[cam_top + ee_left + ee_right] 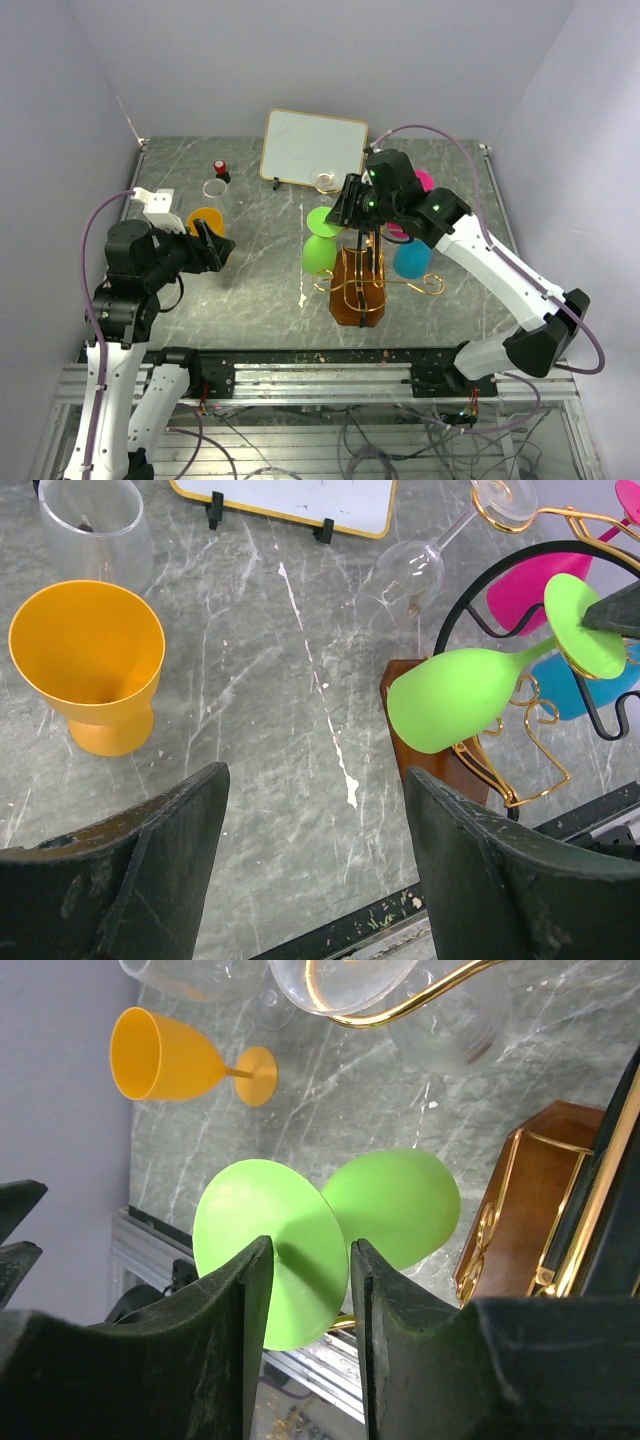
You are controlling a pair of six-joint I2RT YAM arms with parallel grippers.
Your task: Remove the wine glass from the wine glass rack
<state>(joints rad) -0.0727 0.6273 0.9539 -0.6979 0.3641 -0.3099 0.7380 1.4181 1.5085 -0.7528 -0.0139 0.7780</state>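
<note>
The wine glass rack (358, 290) is a brown wooden stand with gold wire arms, right of the table's middle. A green wine glass (320, 252) hangs bowl-down and tilted on its left arm. It also shows in the left wrist view (455, 695). My right gripper (346, 208) is open at the glass's round base (300, 1230). Its fingers straddle the face of the base, and one fingertip (612, 610) is close against it. My left gripper (315, 860) is open and empty above the table on the left, apart from the rack.
A pink glass (425, 182), a blue glass (411, 258) and a clear glass (405, 575) hang on the rack. An orange goblet (205, 220) and a clear cup (215, 187) stand at the left. A white framed board (313, 148) stands at the back.
</note>
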